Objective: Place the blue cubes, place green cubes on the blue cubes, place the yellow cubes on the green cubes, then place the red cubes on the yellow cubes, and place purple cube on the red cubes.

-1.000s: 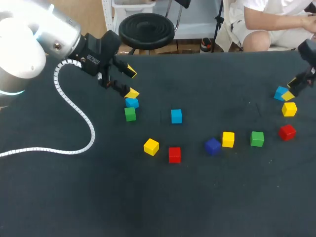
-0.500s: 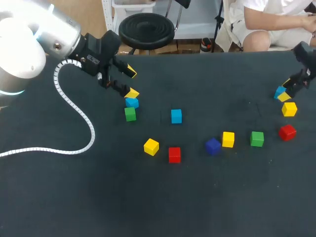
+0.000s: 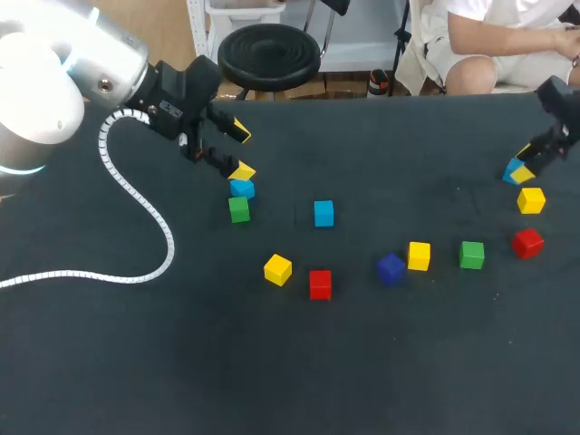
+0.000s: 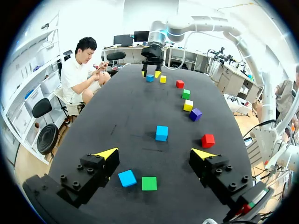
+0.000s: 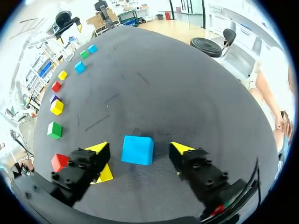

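Your right gripper [image 5: 138,148] stands with its fingers apart near the right side of the table [image 3: 272,362]. A blue cube [image 5: 137,150] sits between them with a gap on each side, and a yellow cube [image 3: 531,200] lies just beside it. Your left gripper [image 4: 154,154] is spread wide too, hanging over a second blue cube [image 4: 127,178] and a green cube [image 4: 149,183] that lie side by side.

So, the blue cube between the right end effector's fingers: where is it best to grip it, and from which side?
Take the blue cube by its two opposite side faces, from straight above. It sits flat on the table, and the open right end effector has a finger at each side. Mind the yellow cube by one finger.
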Controlling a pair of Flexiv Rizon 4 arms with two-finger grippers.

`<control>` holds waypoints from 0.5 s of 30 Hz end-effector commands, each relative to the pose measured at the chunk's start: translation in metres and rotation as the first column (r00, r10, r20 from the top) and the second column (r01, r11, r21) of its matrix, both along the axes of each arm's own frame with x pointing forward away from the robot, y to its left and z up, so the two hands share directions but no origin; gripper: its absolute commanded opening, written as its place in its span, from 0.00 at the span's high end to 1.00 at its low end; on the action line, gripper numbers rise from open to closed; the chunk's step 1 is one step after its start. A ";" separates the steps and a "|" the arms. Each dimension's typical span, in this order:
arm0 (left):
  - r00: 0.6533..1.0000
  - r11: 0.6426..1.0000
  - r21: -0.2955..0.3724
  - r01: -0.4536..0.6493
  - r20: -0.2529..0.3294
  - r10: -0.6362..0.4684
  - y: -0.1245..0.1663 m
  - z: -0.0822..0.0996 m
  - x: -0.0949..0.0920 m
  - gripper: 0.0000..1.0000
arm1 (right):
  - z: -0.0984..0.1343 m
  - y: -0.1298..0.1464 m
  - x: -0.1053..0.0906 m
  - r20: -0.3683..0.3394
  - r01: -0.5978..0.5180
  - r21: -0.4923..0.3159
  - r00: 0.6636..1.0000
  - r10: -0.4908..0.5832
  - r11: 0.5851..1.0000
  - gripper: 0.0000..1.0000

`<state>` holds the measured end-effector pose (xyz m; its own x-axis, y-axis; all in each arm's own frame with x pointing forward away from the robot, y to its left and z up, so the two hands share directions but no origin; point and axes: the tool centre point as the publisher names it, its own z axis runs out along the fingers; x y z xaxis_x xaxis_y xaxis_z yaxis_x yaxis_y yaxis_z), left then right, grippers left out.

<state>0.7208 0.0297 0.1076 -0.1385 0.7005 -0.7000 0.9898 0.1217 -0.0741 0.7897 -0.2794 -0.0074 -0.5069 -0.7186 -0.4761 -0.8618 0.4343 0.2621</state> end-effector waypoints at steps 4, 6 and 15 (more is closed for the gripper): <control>1.000 1.000 -0.002 0.001 0.002 -0.001 0.001 0.000 0.000 0.00 | -0.003 0.004 0.003 0.015 -0.025 0.005 1.000 0.024 1.000 1.00; 1.000 1.000 -0.002 0.001 0.002 -0.001 0.001 0.000 0.000 0.00 | -0.001 0.006 0.003 0.029 -0.032 0.012 0.999 0.032 0.999 1.00; 1.000 1.000 -0.002 0.001 0.002 -0.001 0.001 0.000 0.000 0.00 | 0.038 0.035 0.015 0.188 -0.205 0.080 0.964 0.187 0.975 1.00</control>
